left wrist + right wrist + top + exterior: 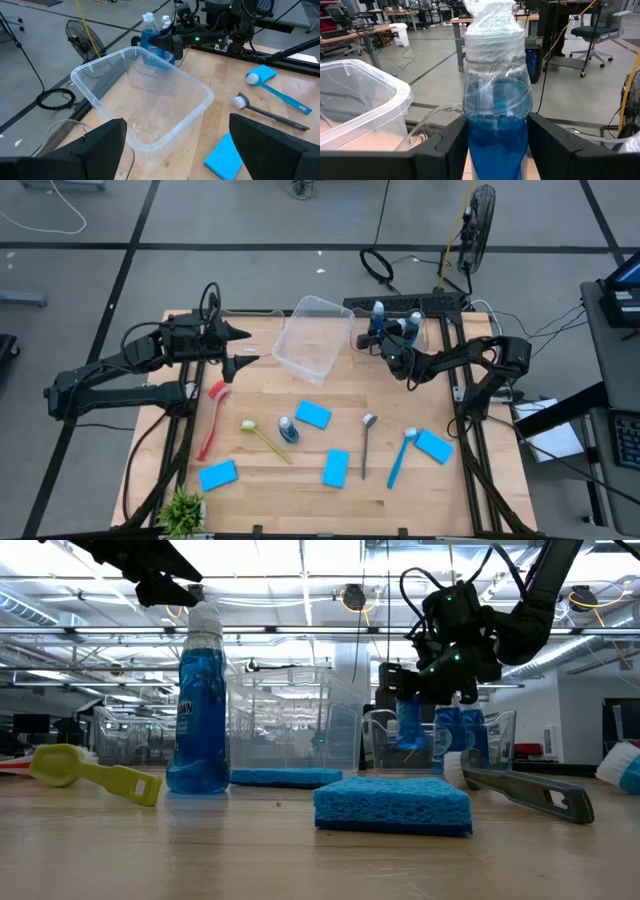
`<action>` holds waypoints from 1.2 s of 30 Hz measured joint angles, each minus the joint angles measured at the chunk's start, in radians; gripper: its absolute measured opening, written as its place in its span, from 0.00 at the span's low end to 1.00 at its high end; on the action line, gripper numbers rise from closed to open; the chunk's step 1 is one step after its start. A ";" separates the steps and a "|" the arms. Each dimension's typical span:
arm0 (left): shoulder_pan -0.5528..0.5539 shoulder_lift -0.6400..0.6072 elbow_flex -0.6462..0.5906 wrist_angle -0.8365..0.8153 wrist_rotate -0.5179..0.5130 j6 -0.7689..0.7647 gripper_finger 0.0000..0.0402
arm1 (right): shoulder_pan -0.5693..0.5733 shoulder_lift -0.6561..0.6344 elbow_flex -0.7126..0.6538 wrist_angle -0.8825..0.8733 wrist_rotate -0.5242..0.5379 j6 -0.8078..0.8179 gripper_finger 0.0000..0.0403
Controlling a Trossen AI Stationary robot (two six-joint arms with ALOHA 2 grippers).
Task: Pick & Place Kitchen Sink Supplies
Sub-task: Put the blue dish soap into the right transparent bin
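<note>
Desk layout from above
A clear plastic bin [313, 337] sat at the wooden desk [270, 490] back; flat blue sponges [313, 415] and long-handled brushes [211, 420] lay before it.

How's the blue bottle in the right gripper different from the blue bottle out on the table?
The bottle in the right gripper sits between the fingers at the table's back edge, beside another bottle; the bottle on the table stands alone, untouched, among the sponges and brushes. Both are upright, blue, pale-capped.

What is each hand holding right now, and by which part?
The right hand grips a blue bottle around its body, cap upward. The left hand is open, holding nothing.
</note>
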State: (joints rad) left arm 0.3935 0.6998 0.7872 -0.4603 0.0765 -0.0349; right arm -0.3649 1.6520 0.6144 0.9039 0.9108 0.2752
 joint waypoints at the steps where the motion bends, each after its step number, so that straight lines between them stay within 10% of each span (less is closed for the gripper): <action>1: 0.000 0.000 0.000 0.000 0.000 0.000 0.87 | 0.000 0.000 0.000 0.002 0.000 0.000 0.45; 36: 0.000 0.000 0.000 0.000 0.000 0.000 0.87 | 0.000 -0.002 0.001 0.001 0.001 -0.003 0.51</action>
State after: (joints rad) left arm 0.3935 0.7002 0.7872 -0.4603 0.0765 -0.0345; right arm -0.3649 1.6505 0.6155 0.9046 0.9118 0.2720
